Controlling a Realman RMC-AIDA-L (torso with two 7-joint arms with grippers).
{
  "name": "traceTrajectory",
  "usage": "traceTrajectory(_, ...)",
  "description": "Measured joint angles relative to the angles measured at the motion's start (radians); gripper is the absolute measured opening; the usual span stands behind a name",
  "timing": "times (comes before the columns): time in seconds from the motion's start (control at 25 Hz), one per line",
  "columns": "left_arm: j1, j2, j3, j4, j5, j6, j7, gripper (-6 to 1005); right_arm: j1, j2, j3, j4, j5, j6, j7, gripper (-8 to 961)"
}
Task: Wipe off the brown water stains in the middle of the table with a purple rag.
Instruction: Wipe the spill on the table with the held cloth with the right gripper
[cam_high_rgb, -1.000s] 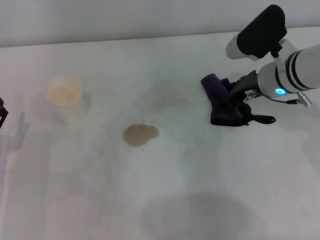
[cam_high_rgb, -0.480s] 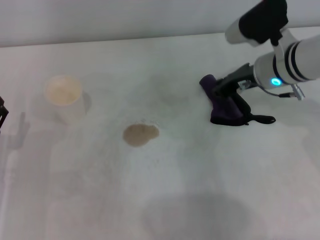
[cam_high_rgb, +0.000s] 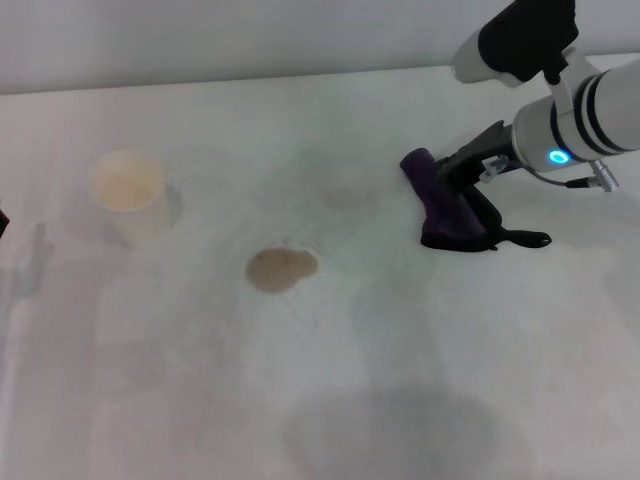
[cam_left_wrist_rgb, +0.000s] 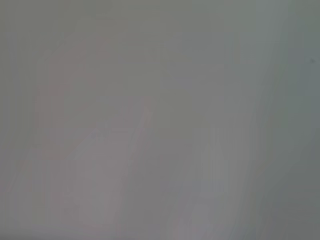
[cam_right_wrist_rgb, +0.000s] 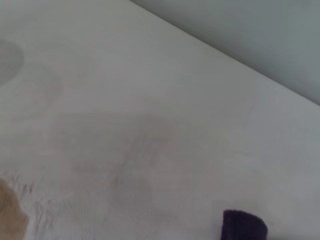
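The brown water stain (cam_high_rgb: 282, 268) is a small tan blotch in the middle of the white table (cam_high_rgb: 330, 400). The purple rag (cam_high_rgb: 441, 205) lies at the right, its black loop (cam_high_rgb: 526, 238) resting on the table. My right gripper (cam_high_rgb: 468, 195) is just above the rag and nearly shut, well to the right of the stain. In the right wrist view, one end of the rag (cam_right_wrist_rgb: 244, 227) and an edge of the stain (cam_right_wrist_rgb: 10, 216) show. Only a sliver of my left gripper (cam_high_rgb: 1, 223) shows at the left edge. The left wrist view shows only blank grey.
A cream paper cup (cam_high_rgb: 127, 188) stands on the table at the left, apart from the stain. A faint dried smear (cam_high_rgb: 340, 195) lies between the stain and the rag. The table's far edge (cam_high_rgb: 250, 82) meets a grey wall.
My right wrist has risen a little while the gripper stays above the rag, and the rag's upper end shifted slightly. My left gripper has slid almost out of view at the left edge.
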Motion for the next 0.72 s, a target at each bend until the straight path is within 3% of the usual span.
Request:
traceTrajectory(0.04,0.000,0.000,0.000,0.000,-0.004,0.000,0.000,888,0.000,-0.001,0.006,-0.005,0.000,0.007,0.000,-1)
traceTrajectory(0.48,0.000,-0.002,0.000,0.002,-0.007,0.002,0.000,887,-0.004,0.003,-0.043,-0.039,-0.041,0.039,-0.041,103)
traceTrajectory(0.72,0.000,0.000,0.000,0.003,-0.018,0.002,0.000,888,-0.004,0.003,-0.066,-0.032,-0.083,0.023,-0.010,351)
